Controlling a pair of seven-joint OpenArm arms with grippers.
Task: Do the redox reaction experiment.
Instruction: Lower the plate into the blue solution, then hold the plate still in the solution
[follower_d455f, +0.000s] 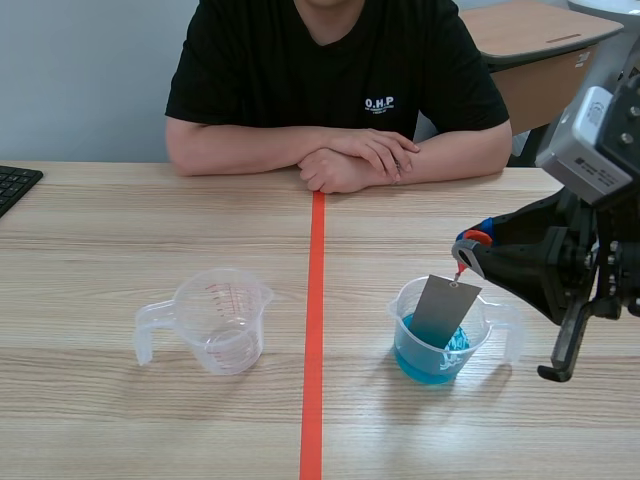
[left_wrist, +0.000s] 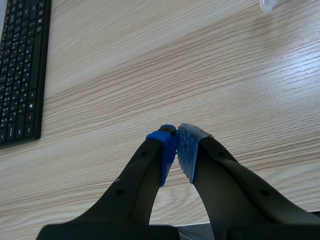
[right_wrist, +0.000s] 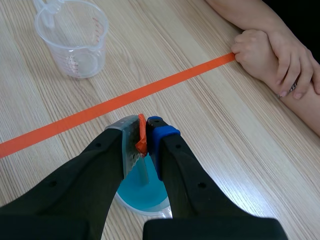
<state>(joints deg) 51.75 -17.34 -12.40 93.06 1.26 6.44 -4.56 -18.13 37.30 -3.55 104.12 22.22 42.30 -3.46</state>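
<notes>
1. Table (follower_d455f: 100, 420): pale wood grain, with an orange-red tape mark running near to far down the middle.
2. Person (follower_d455f: 330, 60): seated at the far edge in a black shirt, forearms folded on the table and clear of the work.
3. Right arm: enters from the right. Its right hand (follower_d455f: 462, 250) is poised directly above the right-side cup, fingers clamped on the top of the sheet at its red tab (right_wrist: 141, 140).
4. Left hand (left_wrist: 176, 145): fingers together with nothing between them, over bare table near the keyboard, well apart from both cups.
5. Keyboard (left_wrist: 22, 75): black, at the far left edge.
6. Empty measuring cup (follower_d455f: 220, 320): clear plastic with red graduations, left of the tape mark, handle to the left.
7. Cup of blue liquid (follower_d455f: 420, 365): clear plastic, right of the tape mark, about a third full.
8. Grey metal sheet (follower_d455f: 445, 312): a thin rectangle hanging from the right hand, long axis close to upright with the top leaning slightly right. Its lower end is inside the cup and appears to sit in the blue liquid.

Working relation: the sheet lies straight below the right hand, with the cup under both, so a plain vertical move along the sheet's long axis would dip or lift it. The right arm is the only one within reach. Judged stage: immersion in hand
</notes>
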